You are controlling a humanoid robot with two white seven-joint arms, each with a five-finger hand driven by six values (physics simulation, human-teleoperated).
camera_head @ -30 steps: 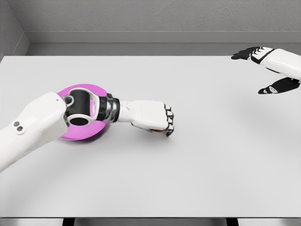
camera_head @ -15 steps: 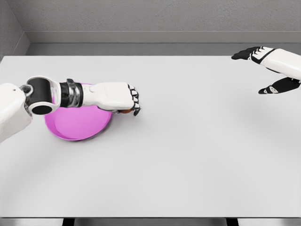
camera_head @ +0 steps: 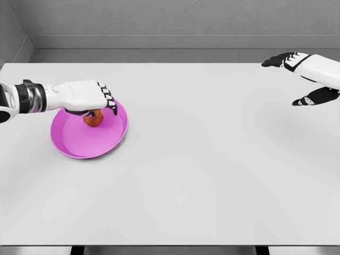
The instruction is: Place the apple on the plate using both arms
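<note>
My left hand (camera_head: 87,96) has carried the apple (camera_head: 93,119) from mid-table to over the pink plate (camera_head: 79,146); only release remains. Fingers curl around its top. Contact with the plate is hidden. My right hand (camera_head: 305,74), spread and holding nothing, hasn't moved, partly cropped.

No readable text

No lettering, label, brand, number or sign can be made out on any surface shown; everything is rendered plain and unmarked.
</note>
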